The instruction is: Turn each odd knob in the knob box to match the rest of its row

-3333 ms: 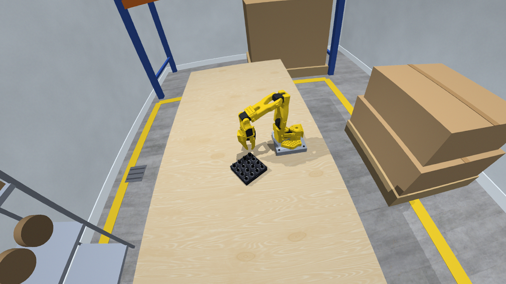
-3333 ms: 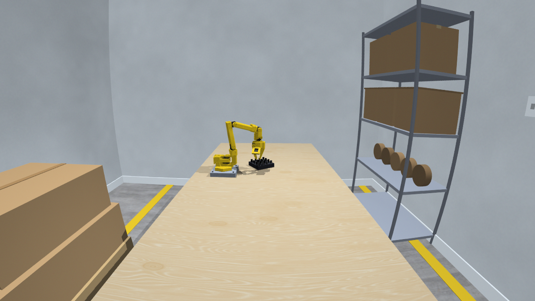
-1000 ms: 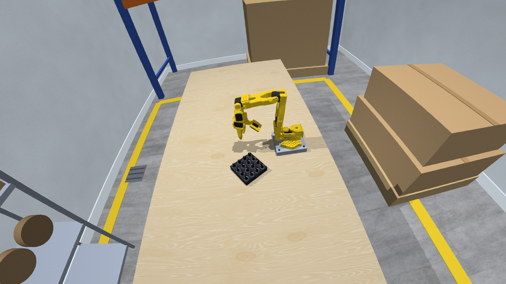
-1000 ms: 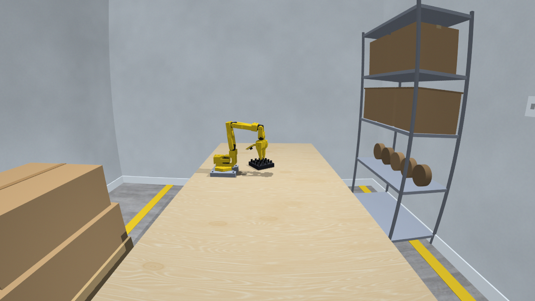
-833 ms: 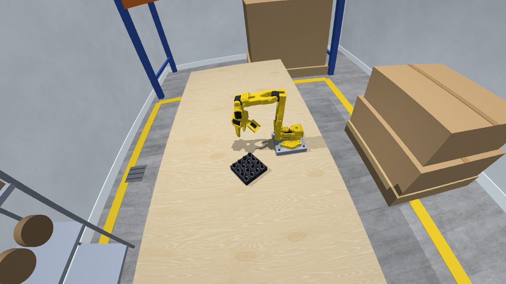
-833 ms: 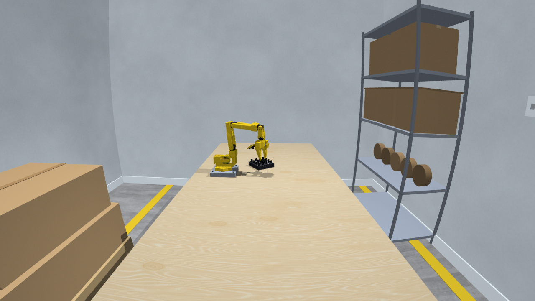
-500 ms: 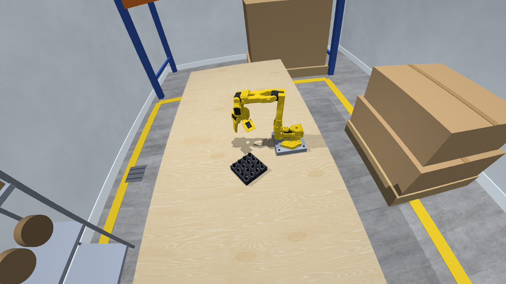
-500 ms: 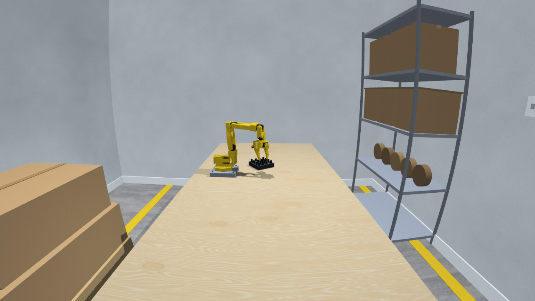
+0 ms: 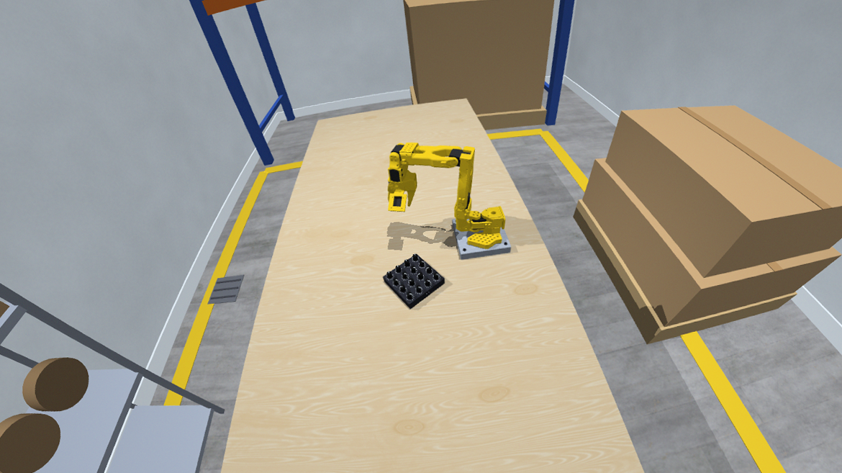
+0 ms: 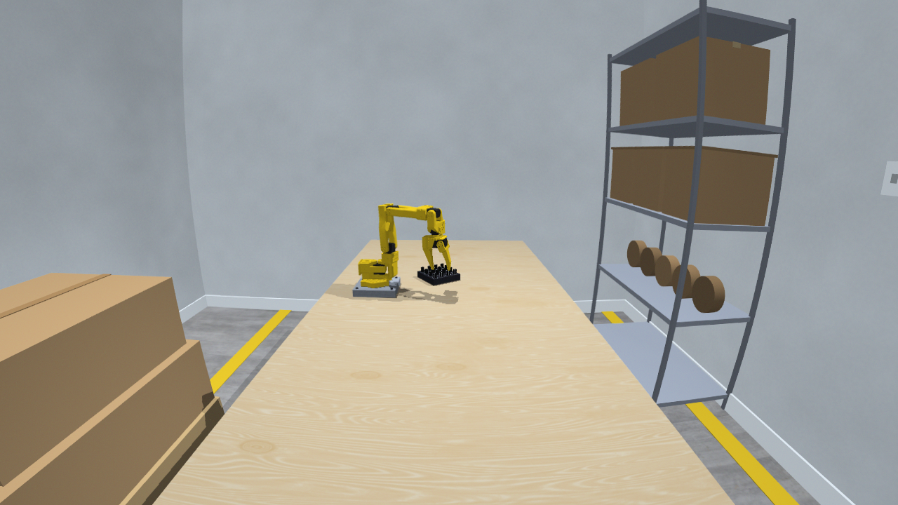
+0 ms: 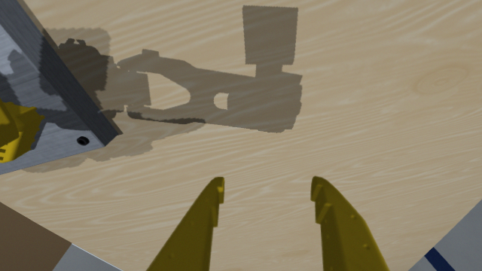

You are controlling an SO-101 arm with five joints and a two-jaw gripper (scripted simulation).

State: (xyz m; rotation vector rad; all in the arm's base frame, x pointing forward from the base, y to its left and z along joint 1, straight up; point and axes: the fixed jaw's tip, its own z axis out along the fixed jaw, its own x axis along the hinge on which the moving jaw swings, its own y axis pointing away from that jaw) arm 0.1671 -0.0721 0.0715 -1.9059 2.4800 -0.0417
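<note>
The black knob box (image 9: 427, 292) (image 10: 447, 280) sits on the table beside the arm's base, turned at an angle to the table edges, with several upright black knobs. It is outside the wrist view. The knobs' marks are too small to read in the top and exterior views. My gripper (image 10: 440, 268) (image 11: 268, 182) is partly open, with nothing between its fingers. It hangs in the air above bare wood, on the far side of the box in the top view, where one finger is mostly hidden. In the exterior view its fingertips overlap the box's outline.
The arm's grey base plate (image 9: 466, 253) (image 10: 375, 293) (image 11: 71, 154) stands on the wooden table (image 9: 366, 380) (image 10: 439, 332) close to the box. The arm's shadow (image 11: 263, 102) falls beside the base. Cardboard boxes (image 9: 717, 174) (image 10: 88, 320) and a shelf rack (image 10: 697, 219) stand off the table.
</note>
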